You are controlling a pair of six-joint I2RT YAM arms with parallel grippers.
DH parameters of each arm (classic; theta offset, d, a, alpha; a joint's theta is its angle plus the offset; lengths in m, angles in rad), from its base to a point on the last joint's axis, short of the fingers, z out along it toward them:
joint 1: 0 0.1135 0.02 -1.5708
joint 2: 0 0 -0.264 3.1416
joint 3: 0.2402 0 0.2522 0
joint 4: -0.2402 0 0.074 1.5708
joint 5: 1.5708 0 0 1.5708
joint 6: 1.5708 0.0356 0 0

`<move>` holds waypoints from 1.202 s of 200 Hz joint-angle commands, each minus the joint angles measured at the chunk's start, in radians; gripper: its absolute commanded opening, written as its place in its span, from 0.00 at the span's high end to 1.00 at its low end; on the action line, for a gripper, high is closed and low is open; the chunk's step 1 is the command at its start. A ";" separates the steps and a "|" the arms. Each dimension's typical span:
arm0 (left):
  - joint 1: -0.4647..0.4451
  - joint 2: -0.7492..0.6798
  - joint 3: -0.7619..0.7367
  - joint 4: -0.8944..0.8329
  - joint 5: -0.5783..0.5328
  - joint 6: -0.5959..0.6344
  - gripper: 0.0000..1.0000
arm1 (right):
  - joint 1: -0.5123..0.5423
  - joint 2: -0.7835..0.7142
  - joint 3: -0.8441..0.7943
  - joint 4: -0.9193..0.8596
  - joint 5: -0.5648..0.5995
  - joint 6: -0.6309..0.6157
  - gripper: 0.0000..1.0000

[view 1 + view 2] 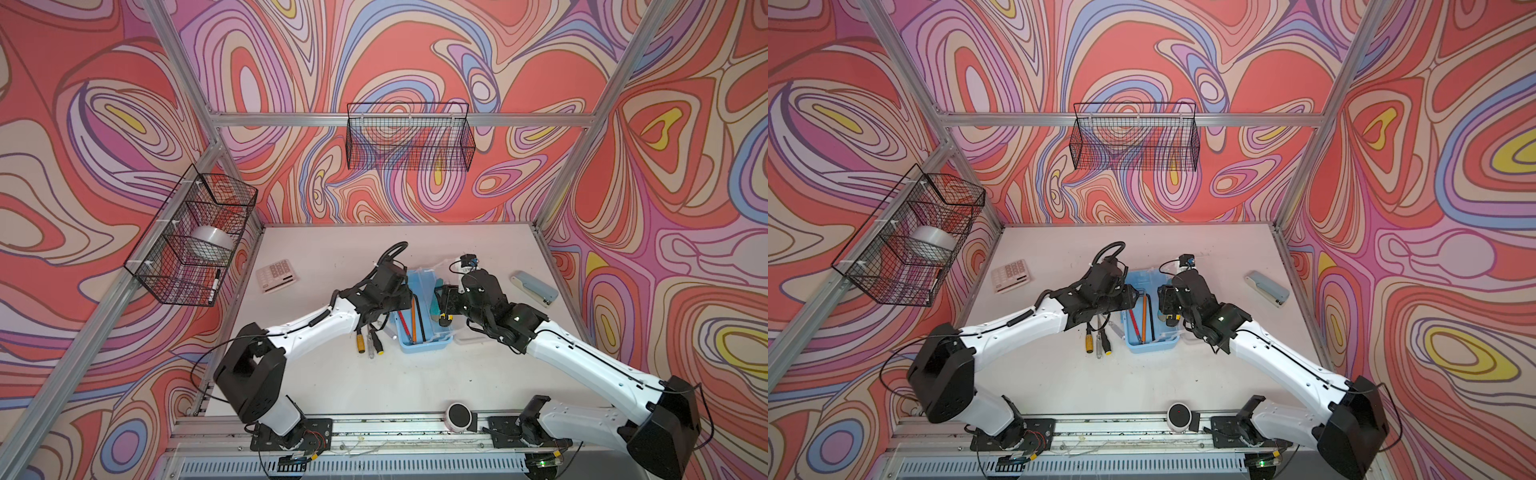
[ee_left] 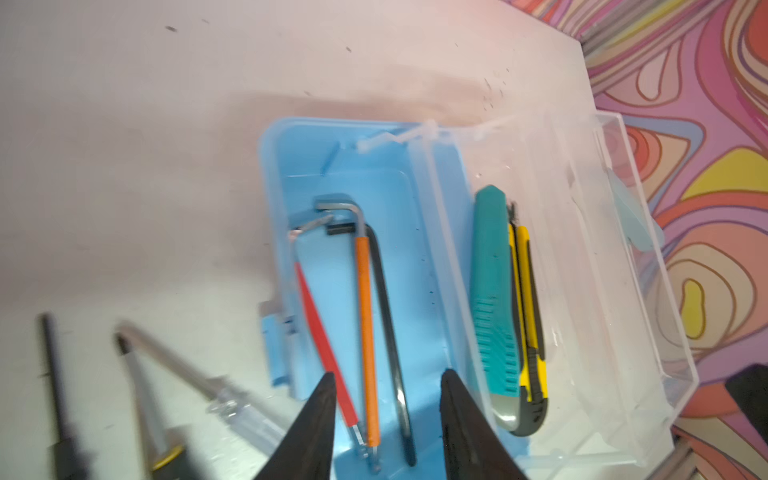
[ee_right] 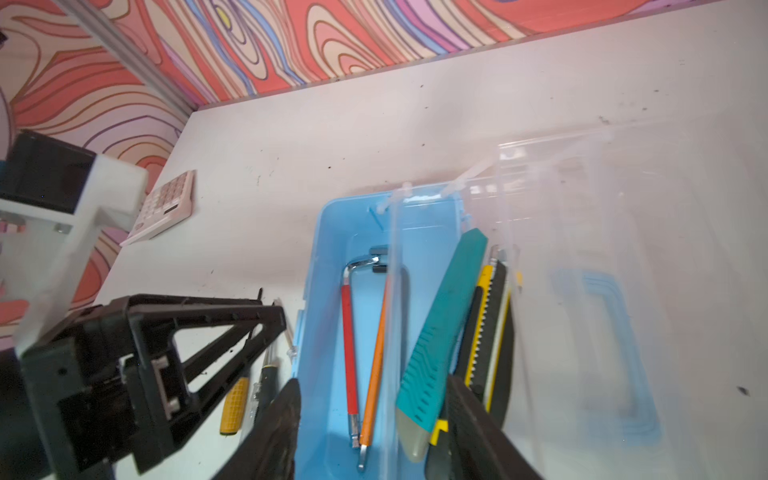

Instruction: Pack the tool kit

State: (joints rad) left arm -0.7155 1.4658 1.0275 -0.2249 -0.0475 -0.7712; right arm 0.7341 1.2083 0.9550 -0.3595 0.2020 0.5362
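The open blue case [image 1: 426, 345] sits mid-table, its long axis running from near edge to far wall, with the clear lid [image 2: 623, 249] open on its right. Hex keys [image 2: 368, 332] lie lengthwise inside, bent ends toward the wall, and teal and yellow-black cutters [image 2: 494, 299] lie along the lid side. Both arms reach in with wrists tipped down, the left gripper [image 2: 388, 374] and right gripper [image 3: 374, 382] above the case, jaws apart, holding nothing.

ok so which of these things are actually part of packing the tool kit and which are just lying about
Part of the job: blue case, its clear lid, hex keys, teal cutter, yellow-black cutter, screwdrivers beside the case.

Just lying about: calculator, stapler, tape roll and marker in the wire basket.
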 commanded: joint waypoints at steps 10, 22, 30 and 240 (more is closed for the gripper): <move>0.053 -0.162 -0.145 -0.138 -0.096 0.018 0.62 | 0.097 0.094 0.070 -0.005 0.008 0.005 0.44; 0.079 -0.215 -0.187 -0.164 -0.092 0.016 0.62 | 0.129 0.134 0.095 -0.008 0.015 0.007 0.44; 0.091 -0.245 -0.212 -0.181 -0.090 0.018 0.62 | 0.151 0.159 0.113 -0.013 0.020 0.005 0.44; 0.189 -0.200 -0.450 0.001 0.061 -0.068 0.66 | 0.317 0.628 0.345 -0.144 -0.103 0.015 0.56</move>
State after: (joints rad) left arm -0.5346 1.2549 0.5961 -0.2508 0.0059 -0.8211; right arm 1.0443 1.7969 1.2724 -0.4736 0.1112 0.5438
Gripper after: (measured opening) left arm 0.347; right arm 0.434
